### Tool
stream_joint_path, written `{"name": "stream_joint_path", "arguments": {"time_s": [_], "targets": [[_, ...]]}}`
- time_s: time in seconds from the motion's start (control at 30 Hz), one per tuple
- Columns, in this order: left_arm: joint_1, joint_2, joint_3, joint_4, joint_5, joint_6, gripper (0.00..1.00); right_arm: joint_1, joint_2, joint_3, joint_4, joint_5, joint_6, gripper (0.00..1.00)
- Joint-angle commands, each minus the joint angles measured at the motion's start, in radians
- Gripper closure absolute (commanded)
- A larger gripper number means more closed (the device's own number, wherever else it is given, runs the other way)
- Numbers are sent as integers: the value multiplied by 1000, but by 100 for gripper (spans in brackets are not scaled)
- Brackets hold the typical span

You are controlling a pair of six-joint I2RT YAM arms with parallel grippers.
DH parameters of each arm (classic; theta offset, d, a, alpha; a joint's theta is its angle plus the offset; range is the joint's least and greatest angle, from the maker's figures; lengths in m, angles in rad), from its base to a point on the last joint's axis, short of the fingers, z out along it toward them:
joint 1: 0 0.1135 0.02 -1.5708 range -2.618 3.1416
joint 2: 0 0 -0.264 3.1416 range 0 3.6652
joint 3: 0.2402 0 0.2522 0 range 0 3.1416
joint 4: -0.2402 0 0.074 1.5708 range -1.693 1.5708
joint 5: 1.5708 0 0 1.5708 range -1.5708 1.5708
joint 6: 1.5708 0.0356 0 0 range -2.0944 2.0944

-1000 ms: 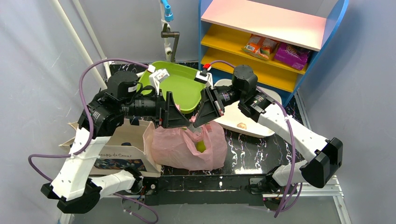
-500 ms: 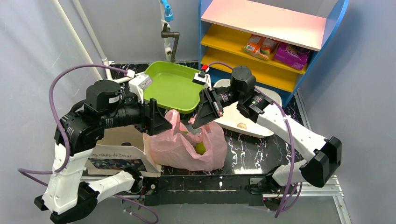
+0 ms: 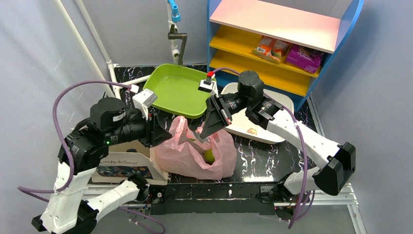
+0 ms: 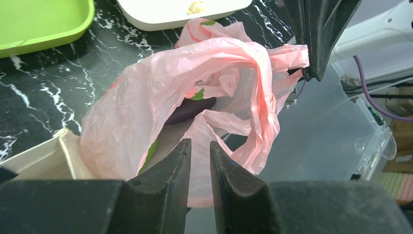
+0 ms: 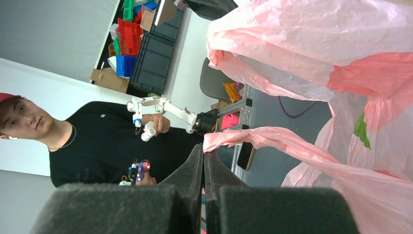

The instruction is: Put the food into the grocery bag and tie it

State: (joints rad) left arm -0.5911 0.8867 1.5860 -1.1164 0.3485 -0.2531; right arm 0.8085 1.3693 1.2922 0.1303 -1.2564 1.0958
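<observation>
The pink grocery bag (image 3: 187, 156) lies crumpled on the black marble table between the arms. A yellow-green pear (image 3: 209, 155) shows in its mouth, and the dark-purple eggplant (image 4: 190, 108) lies inside it. My right gripper (image 3: 200, 135) hangs over the bag's right side, shut on one twisted loop handle (image 5: 263, 139), which it holds up taut at its tips (image 5: 203, 148). My left gripper (image 3: 164, 132) sits at the bag's left edge. In the left wrist view its jaws (image 4: 199, 142) stand a narrow gap apart, with pink film showing beyond the gap.
A green tray (image 3: 178, 90) and a white dish (image 3: 258, 127) lie behind the bag. A beige canvas tote (image 3: 124, 151) stands at its left, under my left arm. A blue shelf unit (image 3: 287, 39) with snack packets fills the back right.
My left arm pulled back to the left from above the bag, and its jaws narrowed from wide to a slim gap. The right gripper kept the handle and shifted slightly left.
</observation>
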Motion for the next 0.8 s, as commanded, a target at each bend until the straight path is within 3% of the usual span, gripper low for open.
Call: {"name": "stream_joint_path", "arguments": {"time_s": [0.0, 0.5, 0.77], "targets": [[4, -30, -93, 140, 140, 11, 80, 9, -12, 13, 7, -11, -16, 99], [4, -79, -278, 388, 388, 42, 71, 27, 12, 28, 8, 10, -15, 99], [4, -66, -333, 404, 507, 75, 64, 36, 7, 14, 12, 26, -8, 99]]}}
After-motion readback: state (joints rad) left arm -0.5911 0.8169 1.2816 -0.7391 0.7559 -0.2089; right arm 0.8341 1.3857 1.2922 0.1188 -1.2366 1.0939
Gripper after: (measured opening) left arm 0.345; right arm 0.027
